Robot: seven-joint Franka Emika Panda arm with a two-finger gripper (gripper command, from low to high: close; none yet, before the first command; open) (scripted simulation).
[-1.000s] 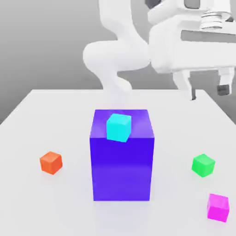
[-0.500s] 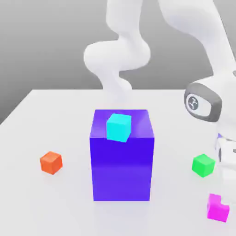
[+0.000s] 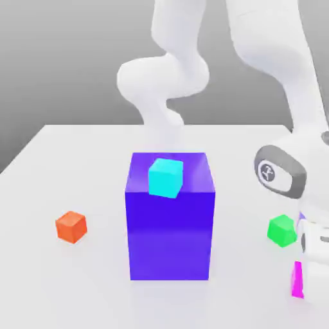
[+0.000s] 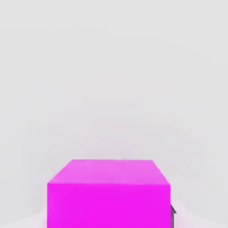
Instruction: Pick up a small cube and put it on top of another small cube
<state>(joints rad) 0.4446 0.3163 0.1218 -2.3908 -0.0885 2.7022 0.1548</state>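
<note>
The white arm (image 3: 283, 77) bends down over the table (image 3: 77, 276) at the exterior view's right, its hand low at the near right corner, where the gripper (image 3: 303, 283) sits over the magenta cube (image 3: 296, 281). Only a narrow strip of that cube shows past the hand in the exterior view; the hand view sees it close up as a broad magenta block (image 4: 109, 193) held just above the pale table surface, with a dark finger edge (image 4: 173, 216) just beside one of its lower corners. The fingers are drawn together on the magenta cube, clamping it, and the cube is slightly off the table. The green cube (image 3: 281, 230) lies near the table's right edge, just beside the hand and a little farther from the near edge than the magenta one; whether the hand touches it cannot be told. In the middle of the table stands the large blue block (image 3: 169, 225), upright, and the cyan cube (image 3: 166, 177) rests on its top face, near that face's front edge and slightly to the exterior view's left of centre. The orange cube (image 3: 71, 226) sits alone toward the table's left edge, well apart from the blue block and from the other small cubes.
</note>
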